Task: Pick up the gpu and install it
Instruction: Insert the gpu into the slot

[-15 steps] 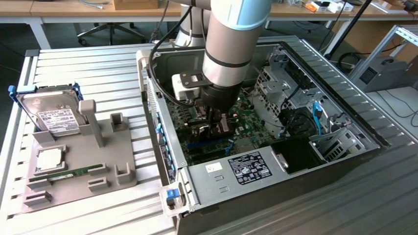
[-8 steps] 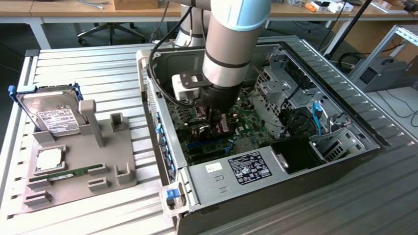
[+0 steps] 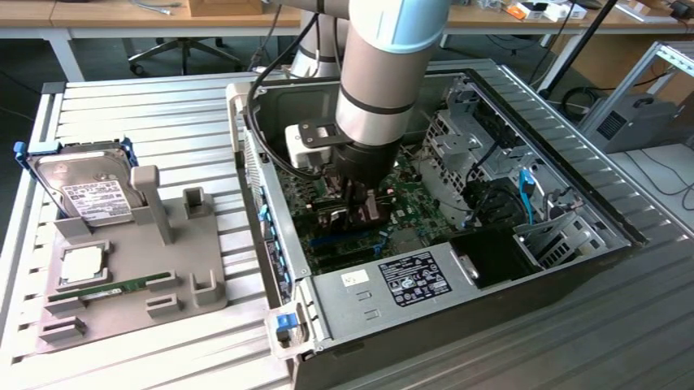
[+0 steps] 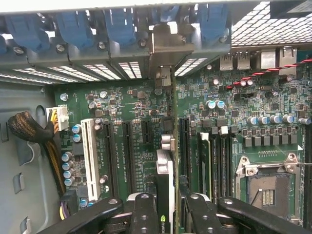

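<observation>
Gpu [image 4: 166, 180] clamped edge-on in closed end effector [image 4: 169, 202], deep inside computer case [image 3: 358, 313], standing upright over motherboard [image 4: 131, 102] slots. Metal bracket [image 4: 165, 46] up against case's rear slot openings. Lower edge hidden by card itself; cannot tell whether seated. In exterior view, largely masked by arm [image 3: 379, 89]. Hard drive [image 3: 93, 195] well apart from case, on table [image 3: 141, 106].
</observation>
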`<state>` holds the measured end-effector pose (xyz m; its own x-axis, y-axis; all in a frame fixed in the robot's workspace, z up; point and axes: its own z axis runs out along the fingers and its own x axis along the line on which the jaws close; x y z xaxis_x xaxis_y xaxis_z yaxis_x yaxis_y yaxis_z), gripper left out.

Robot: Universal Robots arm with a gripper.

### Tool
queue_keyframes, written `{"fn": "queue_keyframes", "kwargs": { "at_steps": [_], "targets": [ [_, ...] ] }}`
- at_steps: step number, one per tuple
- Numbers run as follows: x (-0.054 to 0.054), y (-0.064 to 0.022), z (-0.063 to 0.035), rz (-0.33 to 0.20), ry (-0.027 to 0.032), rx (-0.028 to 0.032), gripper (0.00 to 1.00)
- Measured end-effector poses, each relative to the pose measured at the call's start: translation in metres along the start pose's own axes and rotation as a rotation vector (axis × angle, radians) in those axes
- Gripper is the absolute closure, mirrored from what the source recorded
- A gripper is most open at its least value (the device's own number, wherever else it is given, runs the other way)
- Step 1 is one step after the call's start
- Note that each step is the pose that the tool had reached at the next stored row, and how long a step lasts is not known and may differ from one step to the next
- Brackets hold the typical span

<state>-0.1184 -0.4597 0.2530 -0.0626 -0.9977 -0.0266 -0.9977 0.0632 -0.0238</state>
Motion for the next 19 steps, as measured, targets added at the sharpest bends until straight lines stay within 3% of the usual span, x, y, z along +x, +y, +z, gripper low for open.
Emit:
{"fn": "queue_keyframes", "kwargs": {
  "at_steps": [17,18,19],
  "targets": [
    [-0.0001,-0.0001,-0.0024,0.0,-0.0011,0.0001,0.73],
    [0.0,0.0,-0.0025,0.0,-0.003,-0.0002,0.73],
    [0.0,-0.0001,-0.0026,0.0,-0.0114,-0.0008,0.73]
  ]
}}
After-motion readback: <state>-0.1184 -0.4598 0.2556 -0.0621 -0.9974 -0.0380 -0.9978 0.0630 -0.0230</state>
